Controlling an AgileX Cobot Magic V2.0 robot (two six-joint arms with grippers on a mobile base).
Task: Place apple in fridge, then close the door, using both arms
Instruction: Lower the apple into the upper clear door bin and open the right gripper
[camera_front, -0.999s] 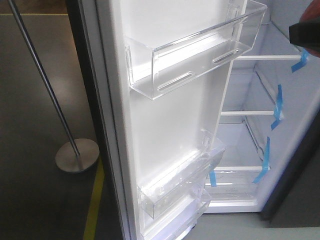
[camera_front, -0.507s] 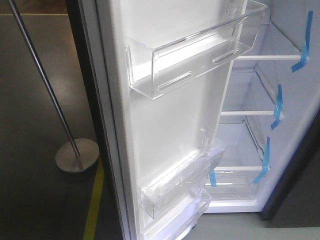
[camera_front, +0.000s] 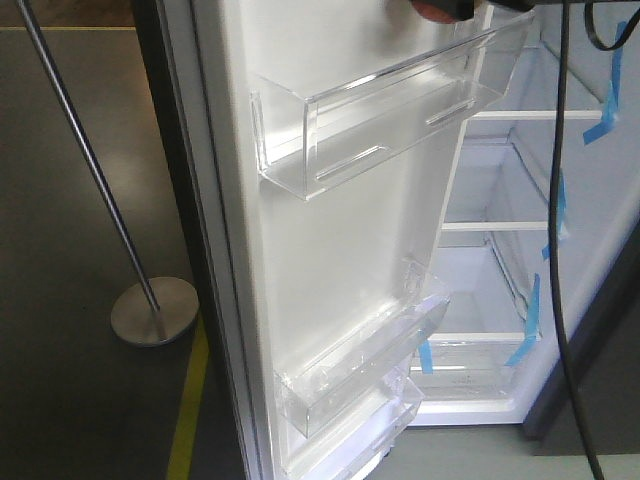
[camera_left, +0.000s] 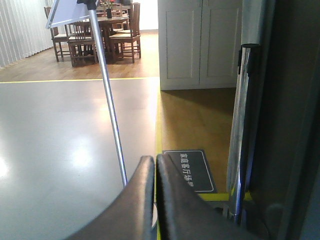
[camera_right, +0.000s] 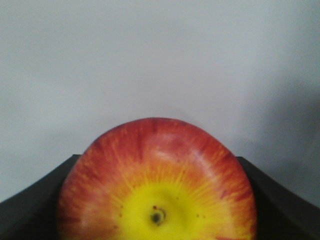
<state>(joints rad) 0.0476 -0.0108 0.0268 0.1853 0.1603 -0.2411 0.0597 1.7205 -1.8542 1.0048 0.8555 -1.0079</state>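
White backdrop (camera_right: 160, 50) | right tool (camera_right: 157, 159) clamps apple (camera_right: 157, 187) | left tool (camera_left: 154, 161) closed, empty

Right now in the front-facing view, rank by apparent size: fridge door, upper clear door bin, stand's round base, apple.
1. door
2. upper clear bin
3. stand base
4. apple: only a cropped red sliver shows at the top edge, so this ranks the visible part alone.

Glossy grey floor (camera_left: 60, 150), yellow line (camera_left: 75, 80), wooden chairs (camera_left: 125, 35) — white cabinet (camera_left: 200, 45)
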